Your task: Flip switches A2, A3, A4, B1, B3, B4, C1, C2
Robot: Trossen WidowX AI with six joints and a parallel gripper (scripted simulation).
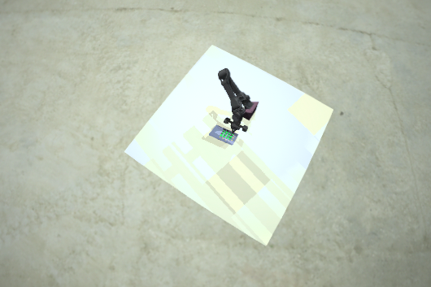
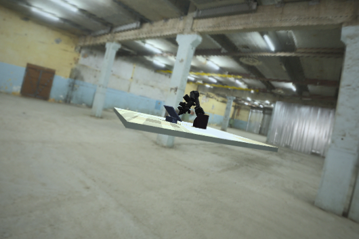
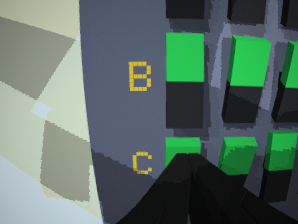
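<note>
A pale surface holds the tilted switch panel. The hand is squeezed tight with nothing in it, right over the C1 switch.

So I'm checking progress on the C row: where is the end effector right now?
In the wrist view the shut end effector sits at the bottom centre, its tip over the first-column switch in row C, just right of the yellow C label.

Closed jaws over C1 switch, panel below
</note>
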